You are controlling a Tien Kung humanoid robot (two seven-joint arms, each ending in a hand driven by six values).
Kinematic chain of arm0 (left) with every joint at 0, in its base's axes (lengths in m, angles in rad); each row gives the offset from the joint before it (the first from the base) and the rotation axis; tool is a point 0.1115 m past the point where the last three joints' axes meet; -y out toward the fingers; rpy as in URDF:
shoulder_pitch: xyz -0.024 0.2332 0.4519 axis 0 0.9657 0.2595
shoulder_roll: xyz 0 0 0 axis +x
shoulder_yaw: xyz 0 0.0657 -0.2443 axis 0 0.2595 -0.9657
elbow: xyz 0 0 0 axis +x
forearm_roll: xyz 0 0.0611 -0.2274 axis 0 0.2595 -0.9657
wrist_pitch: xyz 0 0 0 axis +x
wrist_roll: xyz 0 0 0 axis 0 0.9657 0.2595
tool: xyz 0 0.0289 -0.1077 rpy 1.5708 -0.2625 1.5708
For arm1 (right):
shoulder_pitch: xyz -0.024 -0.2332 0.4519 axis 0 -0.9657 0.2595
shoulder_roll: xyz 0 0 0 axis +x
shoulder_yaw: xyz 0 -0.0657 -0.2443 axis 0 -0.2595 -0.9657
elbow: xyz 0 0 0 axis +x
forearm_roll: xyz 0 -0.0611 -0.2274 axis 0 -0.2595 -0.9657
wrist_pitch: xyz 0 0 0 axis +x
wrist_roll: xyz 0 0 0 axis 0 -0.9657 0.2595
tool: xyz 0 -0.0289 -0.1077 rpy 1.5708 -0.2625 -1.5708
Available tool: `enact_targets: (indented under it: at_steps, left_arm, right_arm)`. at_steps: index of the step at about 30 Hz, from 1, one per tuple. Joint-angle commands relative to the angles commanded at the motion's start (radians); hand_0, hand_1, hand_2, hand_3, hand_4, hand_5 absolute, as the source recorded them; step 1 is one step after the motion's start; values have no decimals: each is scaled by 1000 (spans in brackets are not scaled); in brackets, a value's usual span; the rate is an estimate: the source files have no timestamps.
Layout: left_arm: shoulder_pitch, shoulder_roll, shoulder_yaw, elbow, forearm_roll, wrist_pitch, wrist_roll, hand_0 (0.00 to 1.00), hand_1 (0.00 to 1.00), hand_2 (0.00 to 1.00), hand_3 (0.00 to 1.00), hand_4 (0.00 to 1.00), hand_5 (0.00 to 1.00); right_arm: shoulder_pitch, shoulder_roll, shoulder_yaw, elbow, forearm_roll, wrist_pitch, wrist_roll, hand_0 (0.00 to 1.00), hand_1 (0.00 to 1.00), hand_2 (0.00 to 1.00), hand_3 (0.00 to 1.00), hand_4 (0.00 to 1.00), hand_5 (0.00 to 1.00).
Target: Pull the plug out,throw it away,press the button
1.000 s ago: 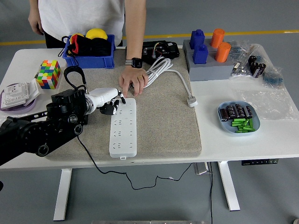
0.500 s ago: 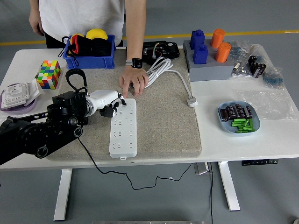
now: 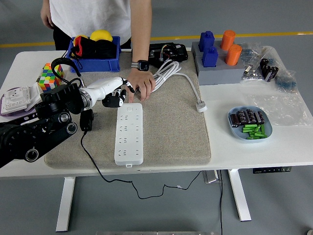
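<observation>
A white power strip (image 3: pixel 129 133) lies lengthwise on the grey mat (image 3: pixel 171 127). My left hand (image 3: pixel 115 96) hovers just beyond the strip's far end, its fingers curled shut on nothing. A black cable (image 3: pixel 93 159) comes out of a black plug on the mat under my forearm and runs off the table's near edge. A person's hand (image 3: pixel 141 84) with a watch rests on the mat beside my hand, near the strip's far end. My right arm does not show.
A blue bin (image 3: pixel 95 51) stands at the back of the mat, with a coiled white cable (image 3: pixel 168 71) and its plug (image 3: pixel 201 105) to the right. A colour cube (image 3: pixel 49 74) and a wall socket (image 3: pixel 14 98) are at left. A blue dish (image 3: pixel 249 125) is at right.
My left hand rose and drew back from the strip's top sockets. The forearm swung left and away from me. The person's hand stayed put.
</observation>
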State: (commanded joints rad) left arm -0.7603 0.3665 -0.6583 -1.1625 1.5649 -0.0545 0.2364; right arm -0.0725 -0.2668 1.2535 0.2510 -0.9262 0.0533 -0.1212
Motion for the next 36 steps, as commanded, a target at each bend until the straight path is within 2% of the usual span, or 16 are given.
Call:
enact_targets:
  at_steps: [4,5,10,11,17,18,23,24,28,36]
  left_arm:
    - [74,11,-118,-26,-74,14,-39,155,156,278,719,382,2]
    - [99,11,-154,-33,-96,22,-53,473,608,601,812,687,35]
    - [219,5,-333,-69,-124,79,-134,473,608,601,812,687,35]
    - [238,2,-361,-75,-122,87,-144,834,860,806,834,762,302]
    - [387,-40,-577,-131,-116,139,-219,834,860,806,834,762,302]
    - [415,-49,-620,-140,-116,140,-228,894,923,861,840,806,502]
    - [501,-80,-799,-162,-132,139,-254,894,923,861,840,806,502]
    - [514,-85,-831,-165,-135,140,-258,896,914,852,842,813,529]
    - [551,-93,-899,-175,-136,143,-261,896,914,852,842,813,529]
    - [591,-96,-946,-192,-133,143,-262,890,890,836,838,789,536]
  right_arm:
    - [0,1,0,0,-2,0,0,725,673,662,659,763,634]
    - [1,1,1,1,-2,0,0,725,673,662,658,762,634]
    - [6,5,5,2,-5,1,0,725,673,662,658,762,634]
    - [7,5,5,1,-5,1,0,725,673,662,658,761,635]
    - [11,1,10,2,-9,0,1,725,673,662,658,761,635]
    - [13,-1,10,3,-10,-1,1,725,673,662,658,762,636]
    - [15,-1,8,2,-10,0,0,725,673,662,658,762,636]
    - [15,0,8,2,-10,0,0,725,674,663,658,763,637]
    - [14,1,7,1,-10,0,0,725,674,663,658,763,637]
    - [21,-1,11,3,-12,0,0,725,674,663,657,761,634]
